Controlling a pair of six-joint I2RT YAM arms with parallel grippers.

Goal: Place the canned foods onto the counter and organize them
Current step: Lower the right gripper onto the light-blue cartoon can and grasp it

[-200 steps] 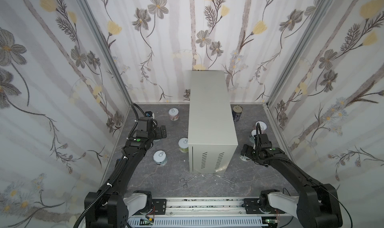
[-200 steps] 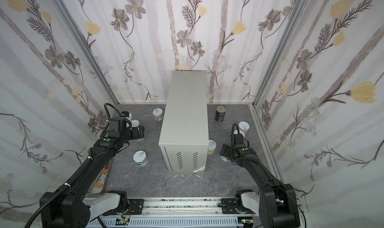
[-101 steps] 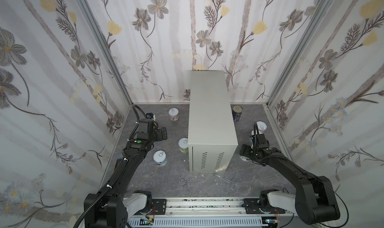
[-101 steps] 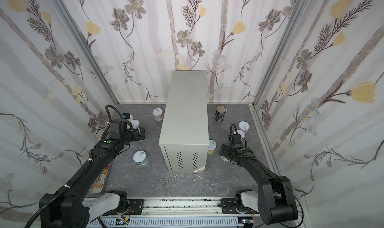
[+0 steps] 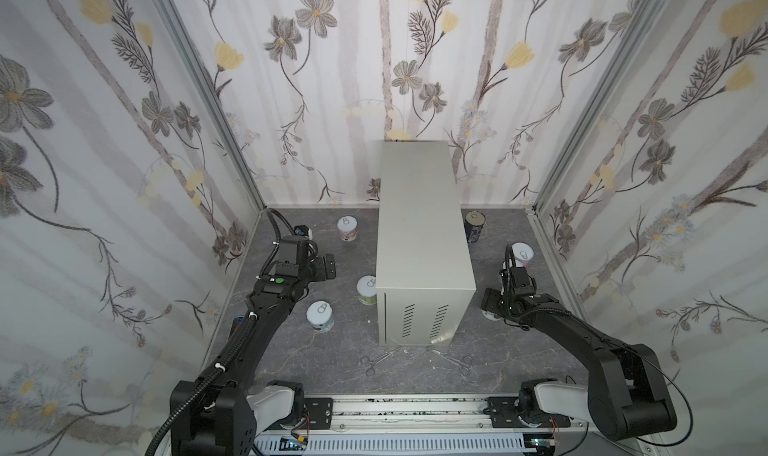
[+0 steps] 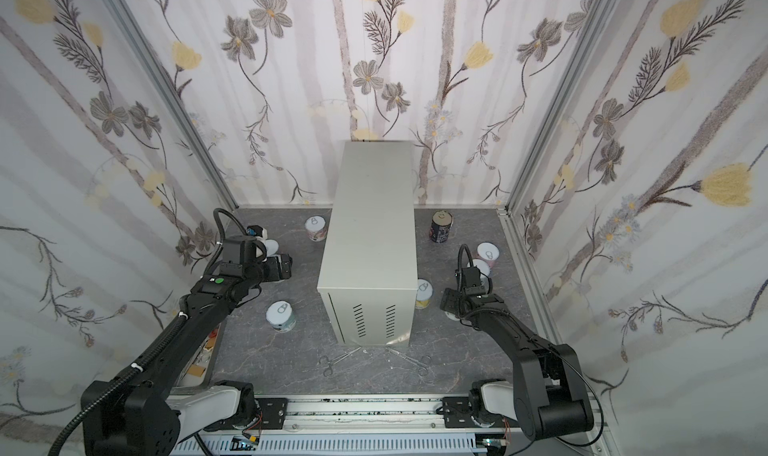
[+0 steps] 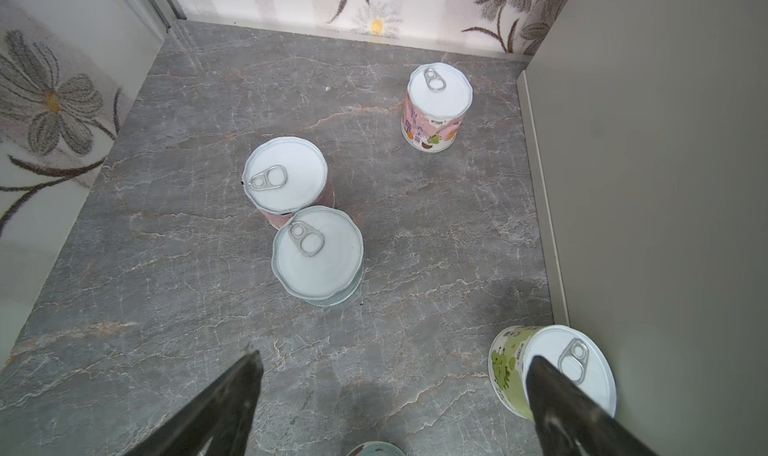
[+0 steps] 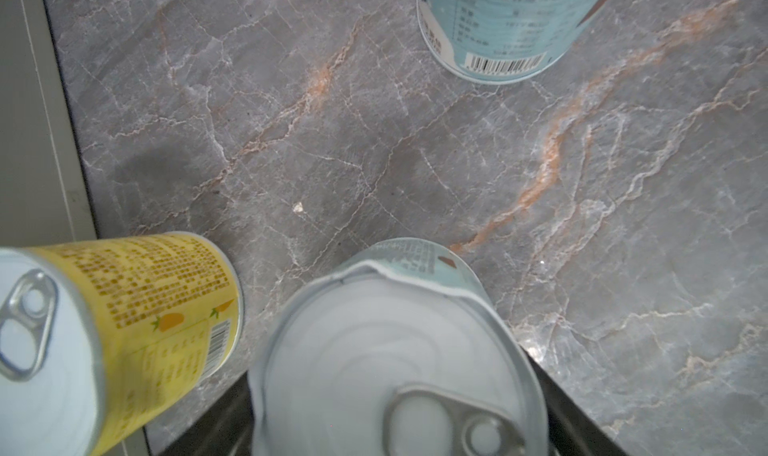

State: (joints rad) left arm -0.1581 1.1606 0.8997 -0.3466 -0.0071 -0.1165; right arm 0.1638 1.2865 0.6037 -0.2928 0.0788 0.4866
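The counter (image 5: 419, 225) (image 6: 372, 225) stands mid-floor with a bare top. My right gripper (image 8: 395, 391) (image 5: 490, 304) is down over a teal can (image 8: 374, 341), open, its fingers (image 8: 232, 412) close on either side. A yellow can (image 8: 166, 304) (image 6: 423, 292) stands next to it by the counter, another teal can (image 8: 498, 30) beyond. My left gripper (image 7: 395, 358) (image 5: 326, 265) hovers wide open and empty above the floor. Ahead of it stand two touching cans (image 7: 286, 179) (image 7: 318, 252), a pink can (image 7: 436, 109) and a teal can (image 7: 505, 362). A dark-blue can (image 5: 474, 225) stands at the back right.
Another teal can (image 5: 320, 316) stands left of the counter's front. Two pairs of scissors (image 5: 376, 360) (image 5: 453, 358) lie on the marbled floor before the counter. Flowered walls close in three sides, and a rail (image 5: 415, 412) runs along the front.
The right jaws have narrowed around the teal can. The left gripper has hardly moved, still wide open.
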